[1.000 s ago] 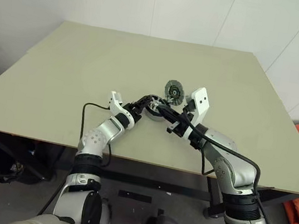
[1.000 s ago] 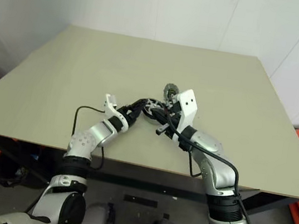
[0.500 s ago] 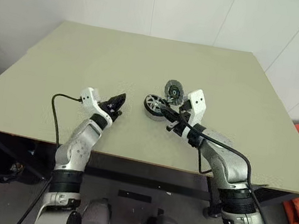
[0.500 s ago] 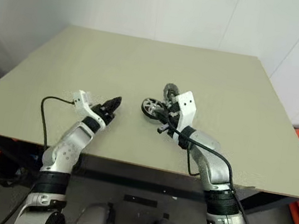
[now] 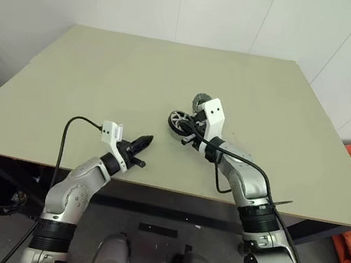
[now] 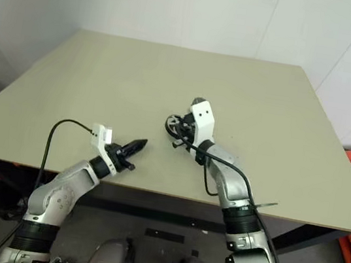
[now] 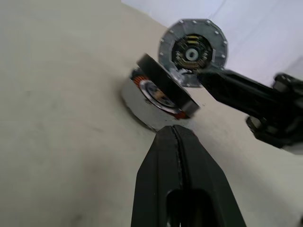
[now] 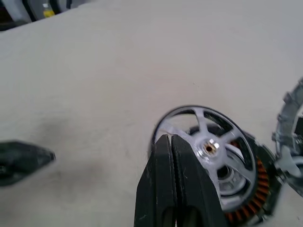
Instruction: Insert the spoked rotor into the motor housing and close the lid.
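**Seating the tilted wheel before the cover goes on**

We have the drum (image 5: 178, 123) resting near the middle of the desk (image 5: 104, 74), a little toward the near edge, with the wheel (image 8: 208, 149) propped on it at a slant: one side rides up, and copper windings show underneath on the other side. The cover (image 7: 192, 51) sits just beyond the drum, toward the far edge.

Our right tool (image 8: 171, 142) has its fingers pressed together, gripping nothing, with the tips at the wheel's rim. Our left tool (image 5: 147, 142) is also pinched together and empty, well apart from the parts, close to the near edge.

We judge the step in hand is levelling the wheel into the drum. We should press on the raised side of the rim, gently, so the drum does not slide. If it skids, we bring the left tool against the drum's side to brace it. The cover waits until the wheel lies flat.
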Robot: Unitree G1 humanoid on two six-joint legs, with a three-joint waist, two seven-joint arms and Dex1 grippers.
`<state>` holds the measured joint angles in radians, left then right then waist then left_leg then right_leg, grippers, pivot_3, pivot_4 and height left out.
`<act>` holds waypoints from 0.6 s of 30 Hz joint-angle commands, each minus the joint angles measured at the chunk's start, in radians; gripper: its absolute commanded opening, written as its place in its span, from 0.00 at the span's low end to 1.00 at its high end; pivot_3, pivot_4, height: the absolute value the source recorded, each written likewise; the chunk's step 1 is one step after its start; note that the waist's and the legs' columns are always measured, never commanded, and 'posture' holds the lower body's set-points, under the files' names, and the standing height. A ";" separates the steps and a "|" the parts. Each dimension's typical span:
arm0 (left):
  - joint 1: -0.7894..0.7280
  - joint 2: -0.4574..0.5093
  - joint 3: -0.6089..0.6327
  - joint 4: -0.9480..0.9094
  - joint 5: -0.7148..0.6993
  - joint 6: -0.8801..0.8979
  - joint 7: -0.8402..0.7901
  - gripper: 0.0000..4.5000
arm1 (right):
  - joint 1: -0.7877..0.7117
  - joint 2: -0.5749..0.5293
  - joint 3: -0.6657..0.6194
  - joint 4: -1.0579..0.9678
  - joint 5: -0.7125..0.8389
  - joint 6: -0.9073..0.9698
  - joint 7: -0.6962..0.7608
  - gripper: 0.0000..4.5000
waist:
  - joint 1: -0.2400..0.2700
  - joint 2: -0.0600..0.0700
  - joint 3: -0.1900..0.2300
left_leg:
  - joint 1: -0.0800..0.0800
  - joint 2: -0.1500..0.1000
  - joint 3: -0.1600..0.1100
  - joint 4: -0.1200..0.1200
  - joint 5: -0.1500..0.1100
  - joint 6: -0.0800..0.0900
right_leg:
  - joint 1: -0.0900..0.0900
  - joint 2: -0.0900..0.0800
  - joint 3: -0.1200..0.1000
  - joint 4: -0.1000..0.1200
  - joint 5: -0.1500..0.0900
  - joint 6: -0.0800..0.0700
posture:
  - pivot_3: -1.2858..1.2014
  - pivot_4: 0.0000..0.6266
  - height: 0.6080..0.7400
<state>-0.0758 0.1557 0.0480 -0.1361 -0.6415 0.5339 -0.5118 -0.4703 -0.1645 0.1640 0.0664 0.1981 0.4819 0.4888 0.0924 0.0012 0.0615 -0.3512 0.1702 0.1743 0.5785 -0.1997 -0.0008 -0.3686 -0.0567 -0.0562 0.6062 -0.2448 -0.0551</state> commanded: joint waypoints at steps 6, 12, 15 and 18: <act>-0.003 -0.008 -0.016 -0.053 -0.043 0.042 -0.023 0.00 | -0.052 0.043 0.028 0.000 0.019 -0.023 0.072 0.00 | 0.000 0.000 0.000 | 0.000 0.000 0.000 0.000 0.000 0.000 | 0.000 0.000 0.000 0.000 0.000 0.000 | 0.52 0.00 1.00; 0.001 -0.011 -0.017 -0.054 -0.047 0.049 -0.025 0.00 | -0.058 0.054 0.060 0.047 -0.001 -0.022 0.107 0.00 | 0.000 0.000 0.000 | 0.000 0.000 0.000 0.000 0.000 0.000 | 0.001 0.000 0.000 0.000 0.000 0.000 | 0.52 0.00 1.00; 0.003 -0.010 -0.020 -0.057 -0.049 0.051 -0.024 0.00 | -0.072 0.066 0.056 0.083 -0.012 -0.034 0.096 0.00 | -0.001 0.000 0.000 | 0.000 0.000 0.000 0.000 0.000 0.000 | 0.001 0.000 0.000 0.000 0.000 0.000 | 0.52 0.00 1.00; 0.005 -0.010 -0.022 -0.061 -0.050 0.052 -0.023 0.00 | -0.095 0.074 0.047 0.134 -0.032 -0.053 0.074 0.00 | -0.001 0.000 0.000 | 0.001 0.000 0.000 0.000 0.000 -0.001 | 0.000 0.000 0.000 0.000 0.000 0.000 | 0.52 0.00 1.00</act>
<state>-0.0683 0.1467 0.0302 -0.1505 -0.6794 0.5904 -0.5229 -0.5299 -0.0995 0.2231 0.1981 0.1724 0.4612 0.5736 0.0913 0.0012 0.0615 -0.3507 0.1702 0.1743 0.5785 -0.1992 -0.0017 -0.3682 -0.0566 -0.0562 0.6066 -0.2447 -0.0552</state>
